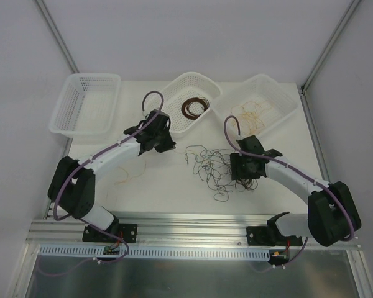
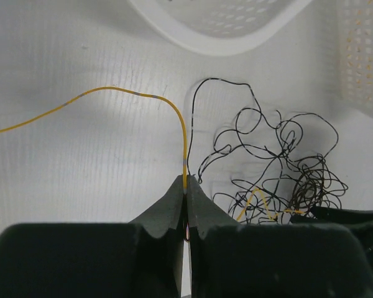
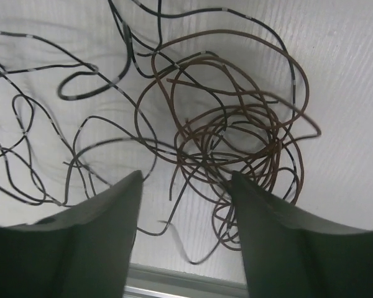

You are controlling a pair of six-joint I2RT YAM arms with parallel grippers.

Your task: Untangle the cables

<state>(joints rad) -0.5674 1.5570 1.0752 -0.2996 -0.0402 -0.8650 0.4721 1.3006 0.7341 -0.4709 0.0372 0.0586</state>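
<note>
A loose tangle of thin black and brown cables (image 1: 214,167) lies on the white table between the two arms. My left gripper (image 2: 186,186) is shut on a yellow-orange cable (image 2: 112,90), which rises from the tips and arcs off to the left. The black tangle (image 2: 286,167) lies just to its right, with another yellow strand running through it. My right gripper (image 3: 186,177) is open low over the tangle. A brown coil (image 3: 236,130) lies by its right finger, and black strands (image 3: 81,87) spread to the left. In the top view the left gripper (image 1: 165,146) is left of the tangle and the right gripper (image 1: 245,180) at its right edge.
Three white mesh baskets stand at the back: a left one (image 1: 85,77), a middle one (image 1: 174,93) holding a brown coil (image 1: 194,107), and a right one (image 1: 286,105) holding tan cables (image 1: 252,112). A tan cable (image 1: 127,177) lies by the left arm. A metal rail (image 1: 193,226) borders the near edge.
</note>
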